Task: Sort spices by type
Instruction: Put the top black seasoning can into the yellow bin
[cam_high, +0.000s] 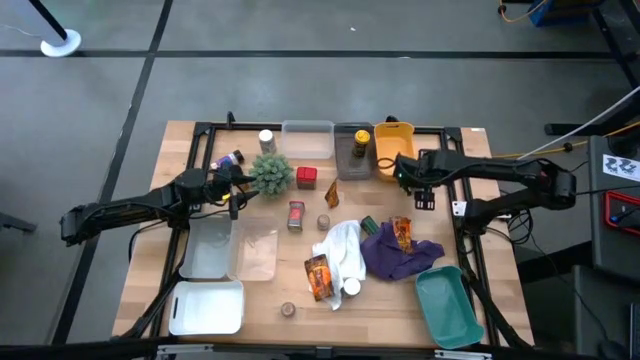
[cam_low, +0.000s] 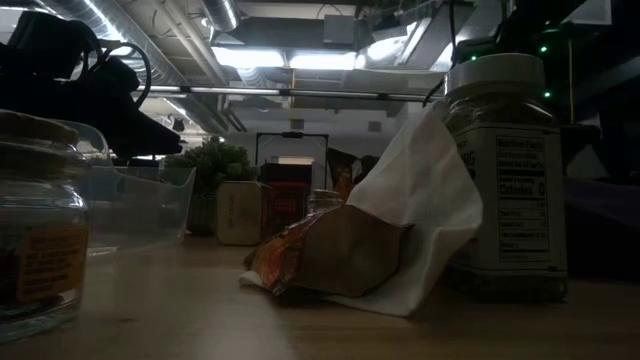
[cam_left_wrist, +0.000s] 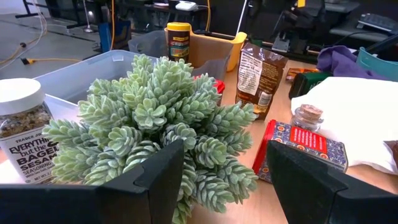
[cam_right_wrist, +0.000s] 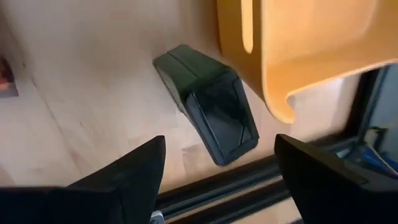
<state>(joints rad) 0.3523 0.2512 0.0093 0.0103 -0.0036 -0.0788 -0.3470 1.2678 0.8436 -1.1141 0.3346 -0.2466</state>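
The spices lie scattered over the wooden table (cam_high: 260, 295): a white-capped jar (cam_high: 266, 140), a purple jar (cam_high: 232, 160), red tins (cam_high: 306, 177) (cam_high: 296, 215), orange foil packets (cam_high: 318, 277) (cam_high: 401, 232) and small cork-topped jars. My left gripper (cam_left_wrist: 227, 186) is open and level, with the spiky green plant (cam_left_wrist: 155, 118) right in front of its fingers. My right gripper (cam_right_wrist: 221, 158) is open and points down over a dark tin (cam_right_wrist: 208, 102). The tin is on the table beside the yellow bin (cam_right_wrist: 311, 43).
Clear bins (cam_high: 307, 140) (cam_high: 255, 255), a grey bin (cam_high: 352, 150) holding a yellow-capped jar, white bins (cam_high: 208, 308) and a teal bin (cam_high: 447, 305) stand around the table. A white cloth (cam_high: 345, 255) and a purple cloth (cam_high: 405, 258) lie near the middle.
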